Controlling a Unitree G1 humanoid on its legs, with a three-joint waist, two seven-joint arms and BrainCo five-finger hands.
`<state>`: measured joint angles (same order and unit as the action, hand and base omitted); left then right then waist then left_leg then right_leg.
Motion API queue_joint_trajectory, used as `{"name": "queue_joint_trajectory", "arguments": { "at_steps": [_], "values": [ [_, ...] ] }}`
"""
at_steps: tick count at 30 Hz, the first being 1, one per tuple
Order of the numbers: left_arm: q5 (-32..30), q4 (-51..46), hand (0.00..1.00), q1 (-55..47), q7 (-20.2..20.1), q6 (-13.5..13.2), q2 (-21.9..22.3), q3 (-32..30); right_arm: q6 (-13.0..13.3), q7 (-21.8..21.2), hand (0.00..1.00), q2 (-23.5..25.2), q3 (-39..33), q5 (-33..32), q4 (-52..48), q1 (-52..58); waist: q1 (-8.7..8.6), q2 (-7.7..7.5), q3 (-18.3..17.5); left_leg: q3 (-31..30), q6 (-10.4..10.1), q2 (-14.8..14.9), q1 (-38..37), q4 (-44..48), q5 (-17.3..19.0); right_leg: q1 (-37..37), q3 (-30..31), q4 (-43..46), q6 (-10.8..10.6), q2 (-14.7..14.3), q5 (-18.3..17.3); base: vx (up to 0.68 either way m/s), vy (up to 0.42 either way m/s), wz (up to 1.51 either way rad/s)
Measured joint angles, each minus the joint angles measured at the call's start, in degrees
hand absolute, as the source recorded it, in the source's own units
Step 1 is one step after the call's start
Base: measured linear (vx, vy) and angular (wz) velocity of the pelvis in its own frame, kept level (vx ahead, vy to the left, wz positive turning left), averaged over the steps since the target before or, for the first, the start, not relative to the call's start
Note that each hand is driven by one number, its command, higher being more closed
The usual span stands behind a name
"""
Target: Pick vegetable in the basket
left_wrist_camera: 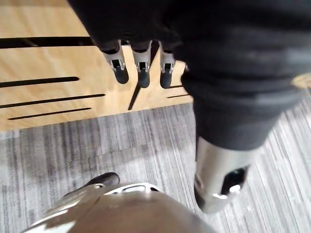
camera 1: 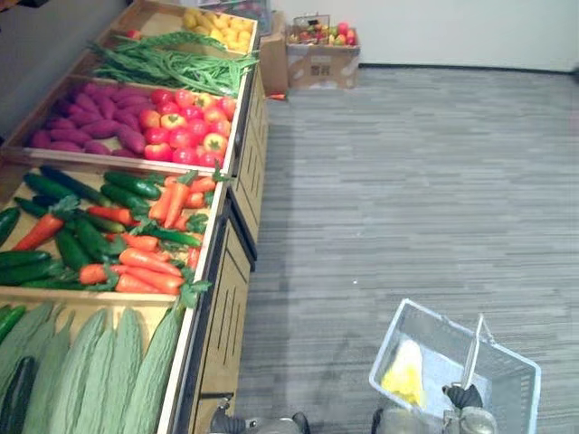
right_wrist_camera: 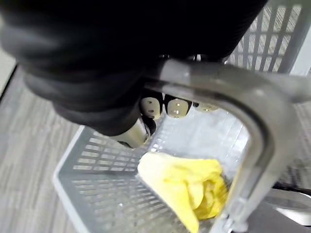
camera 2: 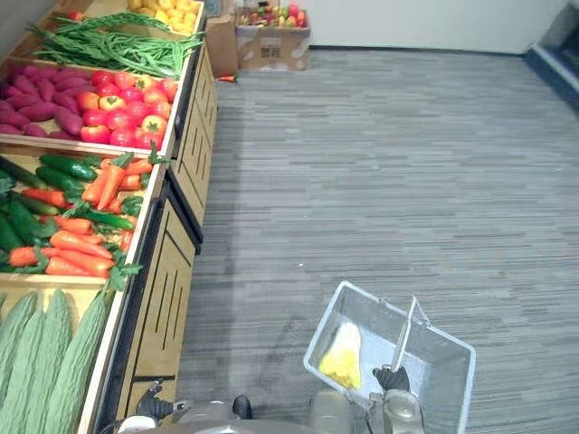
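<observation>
A grey plastic basket (camera 1: 523, 378) hangs at my lower right above the floor, and my right hand (camera 2: 391, 378) is shut on its handle (right_wrist_camera: 252, 121). The right wrist view shows the fingers (right_wrist_camera: 177, 107) curled under that handle. One pale yellow vegetable (camera 1: 404, 375) lies inside the basket on its bottom. My left hand (left_wrist_camera: 142, 73) hangs beside the wooden stand's slotted side panel (left_wrist_camera: 58, 58), fingers straight and holding nothing. To my left the stand holds carrots (camera 1: 145, 262), dark cucumbers (camera 1: 127, 185) and long ridged green gourds (camera 1: 99, 371).
Further bins hold red tomatoes (camera 1: 185, 127), purple sweet potatoes (camera 1: 90, 122), green beans (camera 1: 172, 63) and yellow produce (camera 1: 222, 32). A cardboard box (camera 1: 321, 54) of fruit stands by the far wall. Grey striped carpet (camera 1: 407, 181) stretches to the right of the stand.
</observation>
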<state>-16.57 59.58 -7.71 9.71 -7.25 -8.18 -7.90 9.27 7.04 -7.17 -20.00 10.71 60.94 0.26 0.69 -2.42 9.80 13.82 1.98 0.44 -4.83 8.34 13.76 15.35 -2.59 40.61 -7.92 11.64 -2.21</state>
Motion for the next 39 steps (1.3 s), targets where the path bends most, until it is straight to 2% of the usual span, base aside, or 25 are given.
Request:
{"name": "queue_joint_trajectory", "arguments": {
  "at_steps": [2, 3, 5, 7, 10, 13, 14, 15, 17, 19, 20, 21, 23, 26, 27, 28, 29, 30, 31, 32, 33, 34, 35, 36, 39],
  "values": [
    [0.0, -0.3, 0.0, 0.1, 0.1, 0.2, -1.0, 0.0, 0.7, 0.0, 1.0, 0.7, -0.4, -0.1, 0.0, 0.3, -0.49, -0.81, 0.2, -0.5, 0.8, 0.2, -2.6, 0.0, 1.0, 1.8, 0.1, 7.2, 0.0, 0.6, -0.2, 0.23, 0.027, 0.2],
    [0.0, -0.3, 0.0, 0.4, 0.1, 0.2, -1.0, -0.2, 1.0, 0.0, 1.0, 0.6, -0.4, -0.2, -0.4, 0.3, -0.59, -0.74, 0.2, -0.9, 0.9, 0.5, -3.7, -0.2, 1.0, 3.1, -1.4, 9.4, 0.5, 0.5, -1.9, 0.21, -0.027, 0.23],
    [0.0, -0.5, 0.0, 1.2, 0.2, 0.2, -0.7, -0.6, 1.0, 0.0, 1.0, 0.6, -0.7, -0.5, -1.8, 0.2, -0.79, 0.06, 0.6, -1.8, 0.5, 1.6, -4.8, -0.3, 1.3, 4.3, -4.5, 7.3, 1.2, 0.5, -3.6, 0.22, -0.047, 0.28],
    [0.2, -0.9, 0.0, 2.3, 0.4, 0.3, -0.2, -1.3, 0.9, 0.0, 1.0, 0.4, -2.0, -0.5, -3.4, -0.4, -0.59, 1.25, 1.6, -2.1, -0.5, 3.6, -6.4, -1.0, 1.8, 4.5, -8.0, -5.1, 1.3, 0.6, -3.5, 0.24, -0.088, 0.2],
    [0.3, -1.4, 0.0, 3.0, 1.3, 0.3, -0.3, -1.7, 0.5, 0.0, 1.0, 0.7, -2.3, -0.5, -3.8, -0.6, -0.48, 1.0, 1.9, -3.1, -4.0, 5.4, -7.8, -1.0, 3.8, 4.5, -10.3, -22.5, 0.7, 1.8, -0.4, 0.35, -0.248, 0.22],
    [0.2, -1.9, 0.0, 2.8, 1.3, 0.3, -0.3, -1.7, -0.6, 0.0, 1.0, 1.2, -2.9, -0.5, -3.4, -0.4, -0.48, -0.63, 1.8, -4.2, -7.6, 5.8, -10.2, -1.1, 5.9, 4.1, -11.8, -25.1, 1.1, 3.3, 1.9, 0.34, -0.331, 0.26],
    [0.2, -1.5, 0.0, 3.0, 1.3, 0.3, 0.3, -1.9, -0.6, 0.1, 1.0, 1.3, -3.9, -0.5, -3.0, -0.5, -0.74, 0.25, 1.8, -5.4, -9.1, 7.9, -11.4, -1.0, 6.8, 4.7, -12.1, -20.9, 1.8, 2.3, 4.7, 0.47, -0.468, 0.2],
    [0.2, -1.4, 0.0, 3.1, 1.3, 0.0, 1.7, -1.8, -0.7, 0.3, 1.0, 0.8, -5.4, -0.7, -2.6, -1.0, -0.61, 2.13, 1.3, -5.8, -11.0, 10.2, -10.6, 0.8, 5.7, 5.7, -13.4, -17.8, 3.7, 0.8, 1.1, 0.51, -0.491, 0.1],
    [0.2, -1.1, 0.0, 2.8, 1.2, 0.0, 3.0, -1.5, -0.7, 0.0, 1.0, 0.0, -5.4, -0.5, -1.7, -1.5, -0.63, 2.95, 1.2, -7.5, -12.3, 12.0, -8.5, 5.2, 2.7, 6.3, -14.2, -15.2, 5.1, -0.4, -1.6, 0.39, -0.386, -0.08],
    [0.1, -0.7, 0.0, 2.6, 1.2, 0.1, 3.3, -1.9, -0.8, -0.1, 1.0, -0.6, -5.0, -0.5, -0.7, -1.6, -0.65, 3.53, 1.0, -10.6, -12.4, 13.7, -4.1, 14.0, -3.6, 4.1, -15.5, -15.2, 6.6, -2.1, -4.7, 0.47, -0.428, 0.03],
    [0.1, -0.5, 0.0, 2.6, 1.1, 0.2, 3.3, -2.1, -1.1, -0.1, 1.0, -1.2, -4.3, -0.5, 0.9, -1.6, -0.63, 3.45, 1.1, -12.1, -13.2, 14.5, -1.1, 21.3, -9.2, 0.9, -16.1, -17.7, 7.3, -3.0, -5.3, 0.46, -0.338, 0.09],
    [0.0, -0.4, 0.0, 2.3, 1.1, 0.2, 3.3, -2.2, -1.6, -0.1, 1.0, -1.8, -4.2, -0.5, 2.2, -1.7, -0.37, 3.11, 1.4, -12.5, -14.8, 15.3, 2.4, 30.1, -10.1, -3.0, -16.3, -21.0, 7.4, -4.3, -5.4, 0.44, -0.293, 0.05],
    [0.0, -0.4, 0.0, 1.5, 1.0, 0.3, 3.3, -2.4, -1.8, -0.1, 1.0, -2.6, -4.0, -0.5, 3.2, -1.9, -0.23, 3.25, 1.3, -11.2, -15.7, 15.2, 5.7, 37.7, -8.0, -7.6, -16.3, -24.5, 7.7, -5.3, -5.5, 0.37, -0.19, -0.07],
    [0.0, -0.8, 0.0, 0.7, 1.0, 0.2, 3.6, -3.3, -2.5, 0.0, 1.0, -3.5, -4.0, -0.5, 3.8, -2.0, 0.95, 3.34, 1.3, -7.5, -12.7, 14.1, 12.1, 37.8, -2.1, -14.2, -16.1, -30.0, 7.7, -5.8, -5.5, 0.32, -0.088, -0.06],
    [0.0, -0.9, 0.0, 0.7, 1.0, 0.1, 3.6, -3.4, -2.9, 0.0, 1.0, -3.7, -4.3, -0.5, 4.5, -2.4, 1.44, 3.34, 1.3, -6.4, -12.0, 13.9, 14.1, 34.8, -1.0, -15.5, -16.1, -31.4, 7.7, -5.8, -5.5, 0.24, 0.036, 0.03],
    [0.0, -0.9, 0.0, 0.7, 0.9, 0.3, 3.6, -3.8, -3.1, 0.0, 1.0, -3.5, -4.4, -0.5, 4.7, -2.4, 1.51, 3.25, 1.3, -3.9, -11.3, 13.4, 16.9, 26.8, -0.8, -17.6, -17.1, -33.2, 6.4, -5.0, -5.2, 0.24, 0.068, 0.13],
    [0.0, -0.9, 0.0, 0.7, 0.9, 0.3, 3.6, -3.8, -3.1, 0.0, 1.0, -3.5, -4.5, -0.5, 4.7, -2.3, 1.47, 3.18, 1.4, -2.4, -10.5, 12.8, 17.5, 22.5, -1.5, -18.6, -17.8, -33.8, 5.6, -4.3, -5.3, 0.31, 0.16, 0.44],
    [0.0, -0.9, 0.0, 0.8, 1.0, 0.4, 3.6, -3.8, -3.1, 0.2, 1.0, -3.5, -4.5, -0.7, 3.9, -1.2, 1.17, 3.46, 1.2, 2.6, -8.7, 11.5, 17.8, 13.1, -5.6, -20.7, -19.9, -35.1, 4.0, -3.2, -5.3, 0.28, 0.168, 0.55],
    [-0.1, -0.9, 0.0, 0.7, 1.0, 0.4, 3.8, -3.8, -3.1, 0.3, 1.0, -3.5, -4.5, -0.8, 3.2, -0.3, 1.07, 3.84, 1.0, 5.3, -8.9, 10.9, 17.9, 8.7, -8.6, -21.8, -21.0, -36.0, 3.1, -3.0, -5.4, 0.29, 0.197, 0.76],
    [-0.1, -0.9, 0.0, 0.3, 1.1, 0.5, 4.8, -3.8, -3.1, 0.5, 1.0, -3.6, -4.5, -1.8, 2.0, 1.6, 1.21, 5.11, 0.3, 9.0, -8.0, 10.0, 18.6, 3.1, -14.6, -23.7, -22.9, -37.2, 1.2, -3.1, -5.8, 0.33, 0.272, 0.71],
    [-0.1, -1.0, 0.0, 0.1, 1.0, 0.7, 5.3, -5.1, -3.4, 0.8, 1.0, -2.4, -4.5, -2.2, 1.7, 2.2, 1.79, 4.3, -0.1, 9.0, -1.1, 8.3, 18.9, 2.8, -16.0, -25.2, -24.1, -37.9, 0.1, -2.1, -6.3, 0.35, 0.255, 0.68],
    [-0.3, -1.3, 0.0, 0.0, 1.0, 1.0, 4.9, -5.6, -3.5, 0.8, 1.0, -1.5, -4.3, -2.2, 1.5, 2.3, 1.87, 3.69, -0.7, 8.9, -1.2, 6.9, 19.1, 2.1, -15.8, -25.7, -24.8, -38.7, -0.2, -1.5, -6.1, 0.43, 0.256, 0.62],
    [-0.9, -1.7, 0.0, 0.0, 1.0, 1.3, 4.3, -6.2, -3.5, 0.8, 1.0, 0.3, -4.2, -2.1, 0.0, 2.4, 2.13, 1.81, -1.3, 8.8, -0.1, 4.5, 20.0, 1.1, -15.6, -25.6, -25.9, -40.1, -1.3, -0.1, -5.3, 0.34, 0.139, 0.48],
    [-1.9, -2.0, 0.0, 0.1, 0.9, 1.6, 4.0, -6.7, -3.5, 0.7, 1.0, 1.5, -4.2, -2.1, -0.8, 1.4, 2.78, 0.79, -0.9, 8.9, 1.2, 3.3, 20.5, 1.3, -15.2, -25.7, -26.3, -40.8, -1.6, 0.8, -4.0, 0.31, 0.144, 0.44],
    [-2.4, -2.6, 0.0, -0.8, 0.6, 1.8, 4.6, -7.7, -3.4, 0.1, 1.0, 3.1, -1.9, -1.8, -2.1, 1.1, 4.57, 0.61, -1.0, 12.6, 4.0, 3.2, 19.5, 4.3, -13.2, -28.5, -25.9, -41.5, -1.6, 1.3, 1.1, 0.24, 0.172, 0.31]
  ]
}}
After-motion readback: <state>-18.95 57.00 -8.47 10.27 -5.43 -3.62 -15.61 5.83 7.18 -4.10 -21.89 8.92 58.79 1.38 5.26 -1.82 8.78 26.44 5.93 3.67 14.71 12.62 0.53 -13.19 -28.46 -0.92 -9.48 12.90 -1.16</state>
